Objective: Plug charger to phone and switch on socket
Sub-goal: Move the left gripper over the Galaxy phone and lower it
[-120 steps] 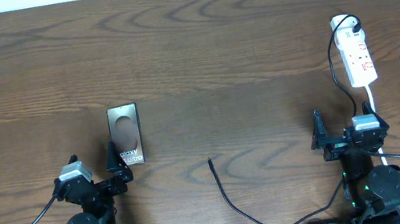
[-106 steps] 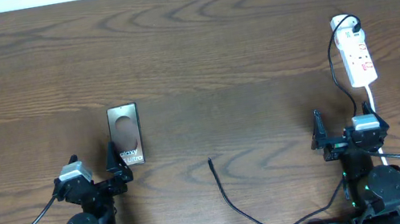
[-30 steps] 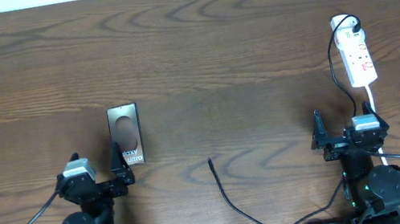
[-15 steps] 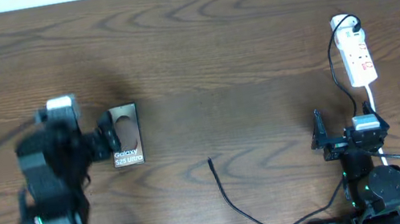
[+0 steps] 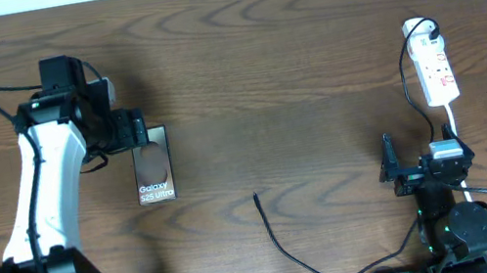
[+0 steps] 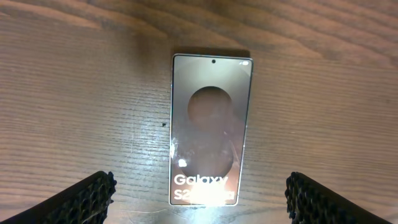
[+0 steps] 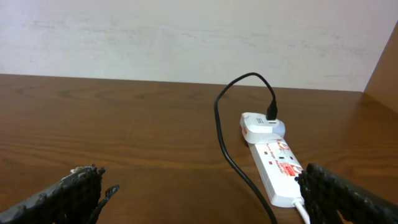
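The left gripper (image 6: 205, 198) hangs wide open and empty over the phone (image 6: 211, 124), which lies flat between its fingers. The right gripper (image 7: 202, 190), also open and empty, has the socket (image 7: 277, 165) ahead to its right.

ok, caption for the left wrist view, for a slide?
Open left gripper above the Galaxy phone lying face-up on the wooden table.

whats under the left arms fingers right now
The phone lies face up on the wooden table, below the open left fingers, which do not touch it. In the overhead view they cover part of its far end.
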